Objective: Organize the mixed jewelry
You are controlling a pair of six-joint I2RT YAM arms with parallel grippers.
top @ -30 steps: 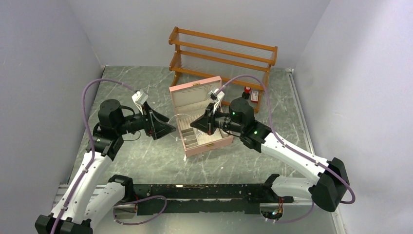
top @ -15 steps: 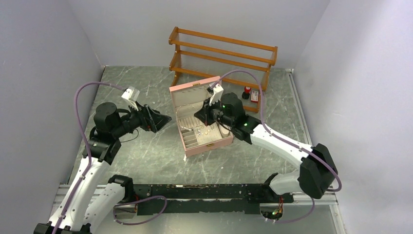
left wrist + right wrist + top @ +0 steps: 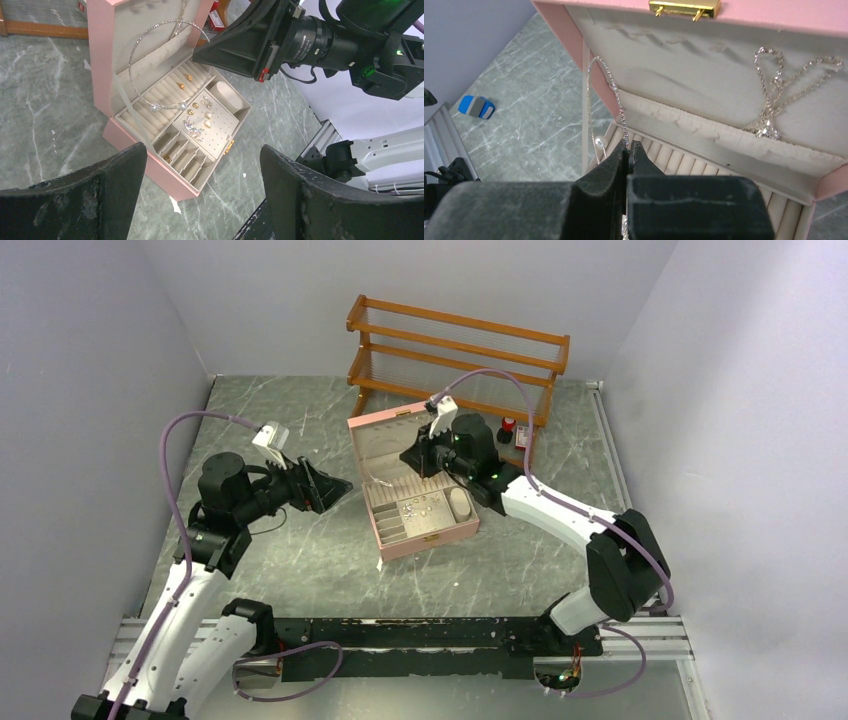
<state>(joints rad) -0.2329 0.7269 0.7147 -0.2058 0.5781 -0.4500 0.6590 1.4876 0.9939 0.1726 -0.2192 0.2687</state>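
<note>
Right claw moved toward pink jewelry box lid, pinched on chain necklace; rings, earrings below it already slotted; hanging remains. Left claw wide, empty.

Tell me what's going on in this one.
The right end effector is pinched shut on a thin silvery necklace loop, holding it over the tray of the open pink jewelry box. The left end effector hangs open and empty to the left of the box. A few gold earrings already sit in the tray, and a second chain hangs against the inside of the lid.
</note>
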